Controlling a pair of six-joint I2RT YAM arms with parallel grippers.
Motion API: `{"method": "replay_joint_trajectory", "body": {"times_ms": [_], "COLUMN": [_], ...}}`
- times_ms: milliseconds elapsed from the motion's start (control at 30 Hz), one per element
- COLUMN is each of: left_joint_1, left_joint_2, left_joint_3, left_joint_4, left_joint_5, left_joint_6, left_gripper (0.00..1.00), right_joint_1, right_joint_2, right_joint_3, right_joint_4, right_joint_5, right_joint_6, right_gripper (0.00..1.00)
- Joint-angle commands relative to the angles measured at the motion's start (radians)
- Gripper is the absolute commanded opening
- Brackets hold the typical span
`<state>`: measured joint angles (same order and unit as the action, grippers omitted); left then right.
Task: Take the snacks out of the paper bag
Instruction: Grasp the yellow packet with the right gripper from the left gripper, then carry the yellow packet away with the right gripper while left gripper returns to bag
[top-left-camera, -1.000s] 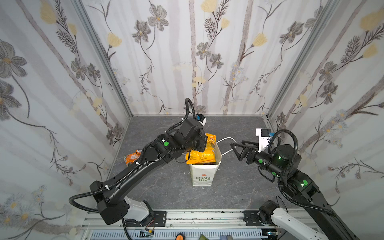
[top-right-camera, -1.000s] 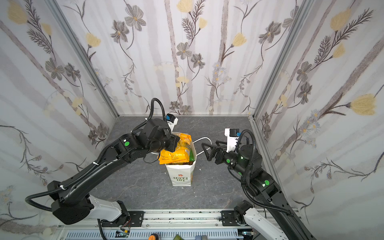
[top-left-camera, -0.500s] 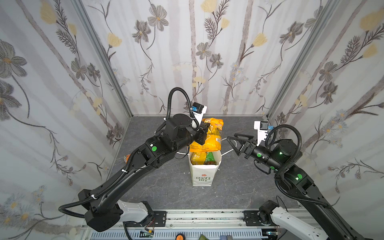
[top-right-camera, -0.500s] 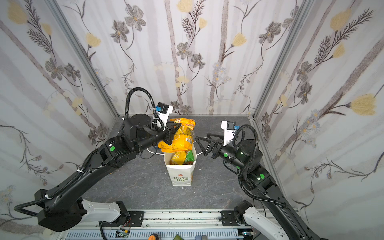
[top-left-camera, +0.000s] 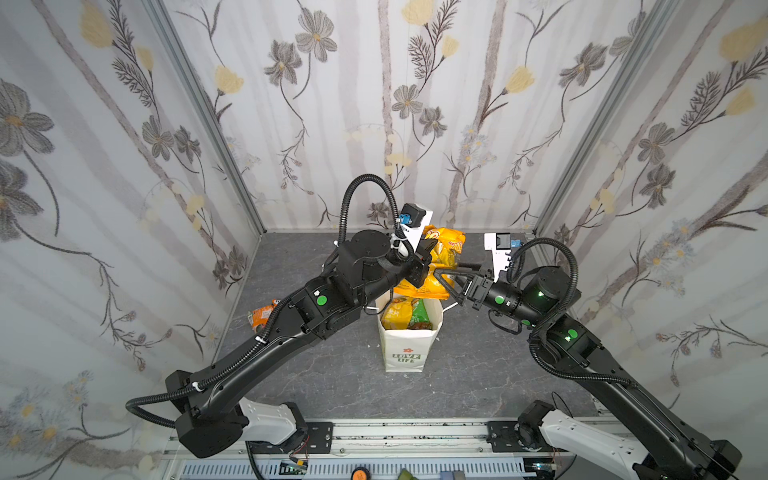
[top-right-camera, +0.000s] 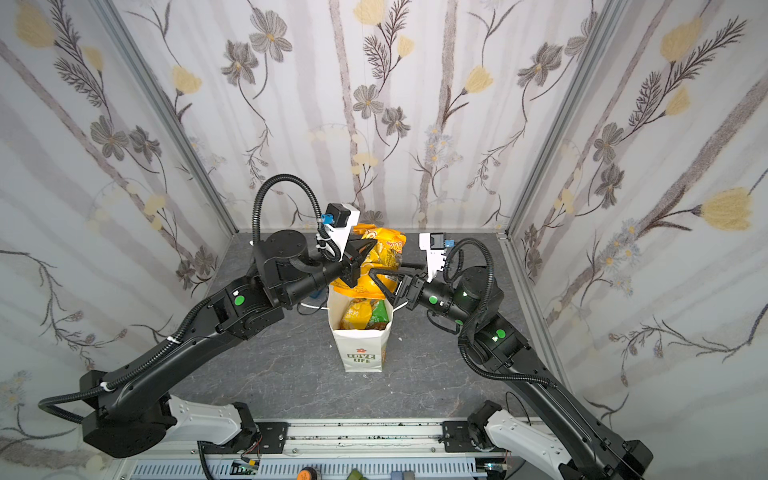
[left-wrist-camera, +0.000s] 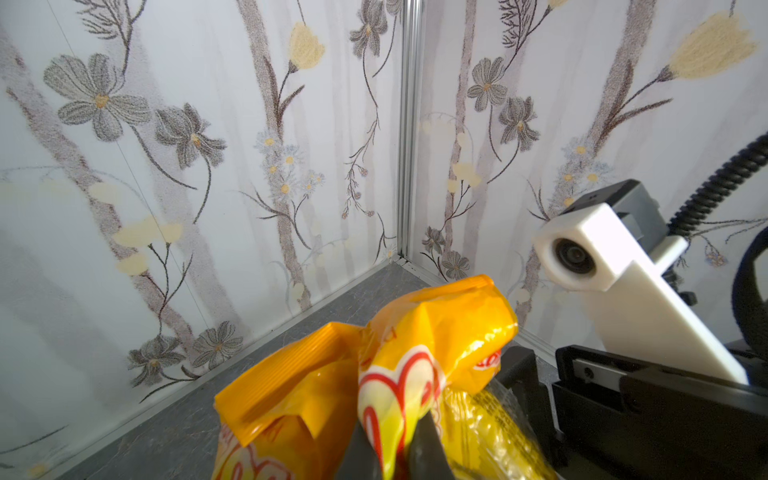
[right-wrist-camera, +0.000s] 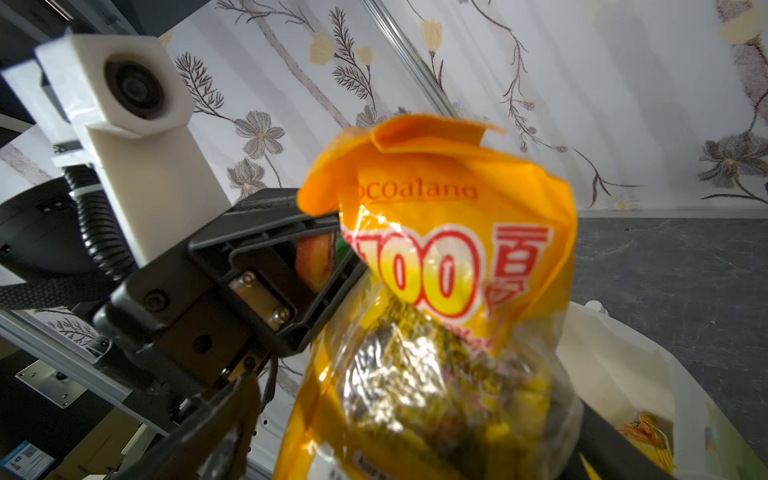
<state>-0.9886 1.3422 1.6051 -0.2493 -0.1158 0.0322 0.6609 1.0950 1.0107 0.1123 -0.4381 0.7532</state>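
Grey floor (top-left-camera: 332, 386) and flowered walls (top-left-camera: 374, 104) are framing the lift: the left gripper (top-left-camera: 426, 259) is pinching shut on the large orange-yellow packet (top-left-camera: 446, 249), hanging it just over the paper bag (top-left-camera: 405, 345), while the right gripper (top-left-camera: 442, 282) is standing wide open around its lower half (a handover, I'd guess). One snack is coming out; the yellow packet (top-left-camera: 395, 313) and the green packet (top-left-camera: 419, 313) are waiting inside. A second ago the big packet was sitting low in the mouth, with the right gripper well apart.

Orange-yellow pkt (right-wrist-camera: 449, 257): glossy, crinkly plastic. Paper bag (top-left-camera: 409, 345): matt wht paper. Floor (top-left-camera: 332, 374): matt gray, stone-look.
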Motion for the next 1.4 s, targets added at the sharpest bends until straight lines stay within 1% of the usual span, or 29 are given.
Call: {"method": "replay_joint_trajectory", "body": {"times_ms": [0, 33, 133, 333, 367, 433, 500, 567, 600, 667, 800, 967, 1200, 1367], "left_joint_1": [-0.013, -0.018, -0.025, -0.029, -0.03, -0.03, -0.032, -0.034, -0.036, -0.036, -0.038, -0.039, -0.042, -0.051], "left_joint_2": [0.007, 0.011, 0.019, 0.02, 0.018, 0.013, 0.006, -0.006, -0.013, -0.029, -0.073, -0.136, -0.195, -0.219], "left_joint_3": [0.024, 0.028, 0.04, 0.05, 0.049, 0.049, 0.05, 0.049, 0.049, 0.049, 0.047, 0.036, -0.012, -0.074], "left_joint_4": [0.139, 0.138, 0.131, 0.112, 0.111, 0.106, 0.096, 0.086, 0.079, 0.063, 0.008, -0.104, -0.289, -0.368], "left_joint_5": [-0.011, -0.015, -0.024, -0.056, -0.054, -0.053, -0.049, -0.046, -0.043, -0.04, -0.03, -0.01, 0.08, 0.123], "left_joint_6": [0.039, 0.043, 0.05, 0.048, 0.047, 0.042, 0.037, 0.03, 0.024, 0.009, -0.028, -0.087, -0.136, -0.157], "left_gripper": [0.0, 0.0, 0.0, 0.0, 0.02, 0.12, 0.26, 0.38, 0.44, 0.53, 0.67, 0.79, 0.95, 1.0], "right_joint_1": [0.009, 0.01, 0.011, 0.013, 0.012, 0.011, 0.009, 0.004, 0.0, -0.016, -0.078, -0.212, -0.417, -0.524], "right_joint_2": [0.021, 0.027, 0.044, 0.047, 0.046, 0.043, 0.038, 0.035, 0.036, 0.041, 0.056, 0.106, 0.238, 0.384], "right_joint_3": [0.017, 0.018, 0.029, 0.031, 0.031, 0.032, 0.038, 0.044, 0.05, 0.067, 0.103, 0.174, 0.254, 0.293], "right_joint_4": [0.084, 0.086, 0.078, 0.081, 0.082, 0.082, 0.078, 0.073, 0.07, 0.057, 0.048, 0.045, 0.061, 0.099], "right_joint_5": [-0.041, -0.038, -0.045, -0.039, -0.036, -0.028, -0.019, -0.01, -0.01, -0.015, -0.047, -0.13, -0.238, -0.309], "right_joint_6": [0.025, 0.026, 0.023, 0.017, 0.017, 0.017, 0.016, 0.014, 0.012, 0.011, 0.012, 0.012, 0.028, 0.056], "right_gripper": [0.97, 0.96, 0.87, 0.49, 0.42, 0.31, 0.25, 0.19, 0.18, 0.16, 0.15, 0.14, 0.14, 0.15]}}
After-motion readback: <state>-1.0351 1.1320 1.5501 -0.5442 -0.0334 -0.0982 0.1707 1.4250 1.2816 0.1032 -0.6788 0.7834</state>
